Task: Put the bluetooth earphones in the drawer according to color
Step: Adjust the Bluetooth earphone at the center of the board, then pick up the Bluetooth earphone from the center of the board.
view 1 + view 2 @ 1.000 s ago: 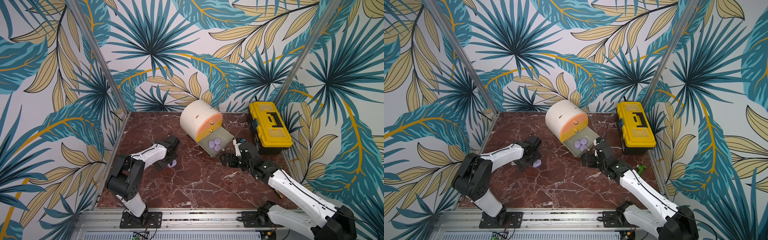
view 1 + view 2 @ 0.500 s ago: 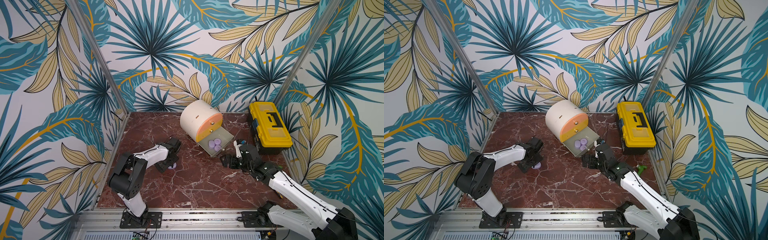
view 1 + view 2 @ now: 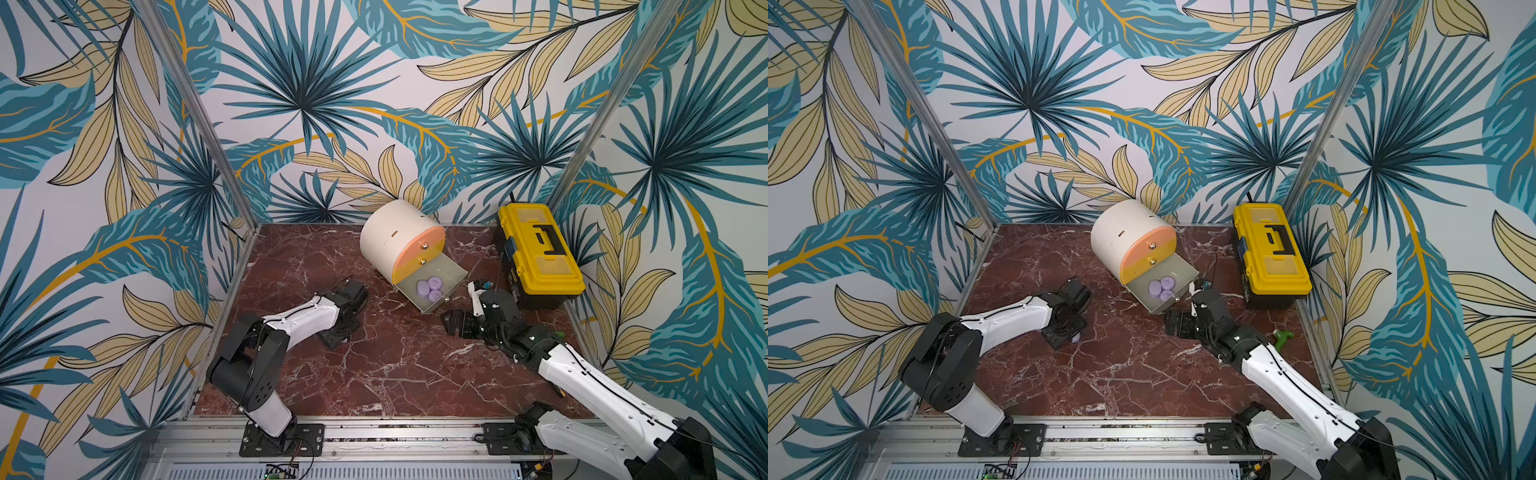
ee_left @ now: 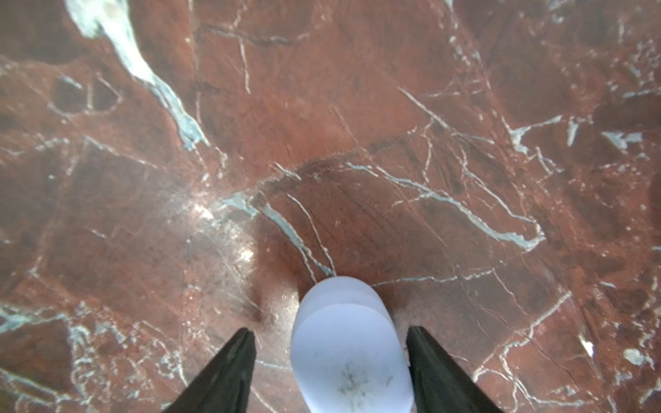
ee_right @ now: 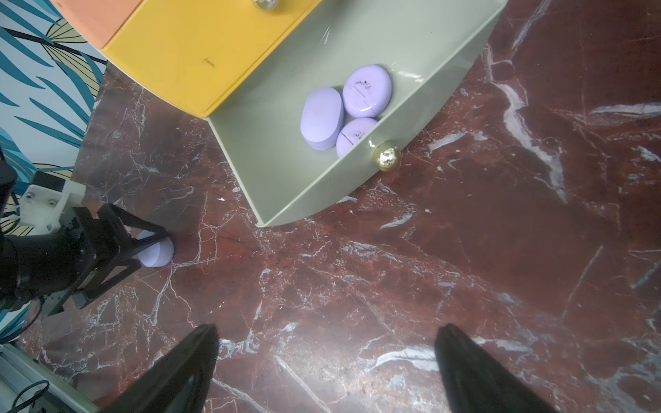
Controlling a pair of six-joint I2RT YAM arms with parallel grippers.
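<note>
3 lilac cases (image 5: 322, 118) lie in the open drawer (image 5: 304, 193) near the toolbox (image 3: 536, 257).

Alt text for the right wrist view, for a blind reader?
An open grey-beige drawer holds three lilac earphone cases. Nearby on the red marble table, the left gripper straddles a fourth lilac case; the right gripper has its jaws wide apart.

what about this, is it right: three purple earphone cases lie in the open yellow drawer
Not quite. The three purple earphone cases lie in the open grey-beige drawer; the yellow drawer above it is shut, as the right wrist view shows.
</note>
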